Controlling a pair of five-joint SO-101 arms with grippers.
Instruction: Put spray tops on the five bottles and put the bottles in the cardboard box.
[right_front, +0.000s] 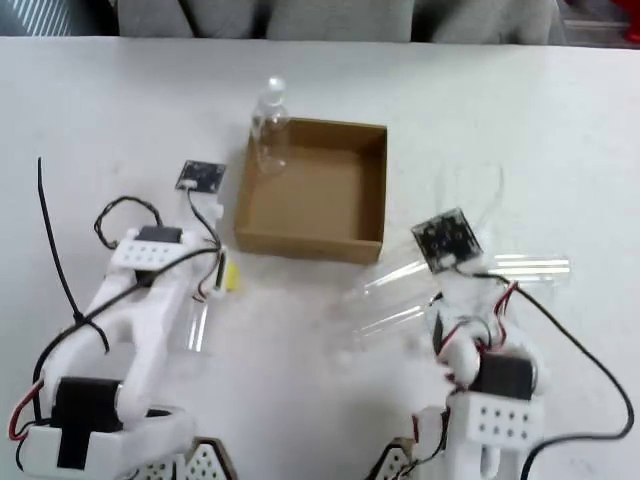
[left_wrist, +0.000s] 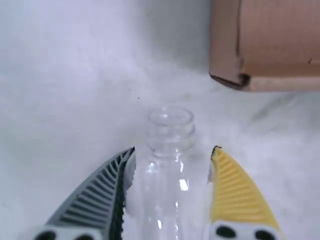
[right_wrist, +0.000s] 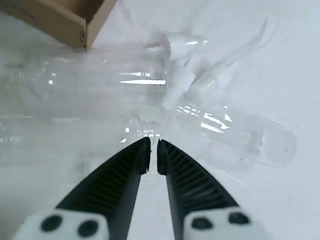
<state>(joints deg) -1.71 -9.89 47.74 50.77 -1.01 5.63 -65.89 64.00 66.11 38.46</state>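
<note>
A clear bottle (left_wrist: 170, 150) with an open neck and no top sits between the grey and yellow fingers of my left gripper (left_wrist: 173, 150), which is shut on its shoulders. In the high view this bottle (right_front: 197, 322) is left of the cardboard box (right_front: 262, 240), by my left gripper (right_front: 220, 277). One bottle (right_front: 270, 125) with a spray top stands in the box's far left corner. Several clear bottles (right_wrist: 100, 75) (right_wrist: 235, 132) and white spray tops (right_wrist: 180, 75) lie jumbled just ahead of my right gripper (right_wrist: 152, 150), whose black fingers are shut with nothing between them.
The box corner (left_wrist: 235, 70) is close ahead of the held bottle. The lying bottles (right_front: 400, 290) spread from the box's front right corner toward the right. Red and black cables trail from both arms over the white table (right_front: 560, 140).
</note>
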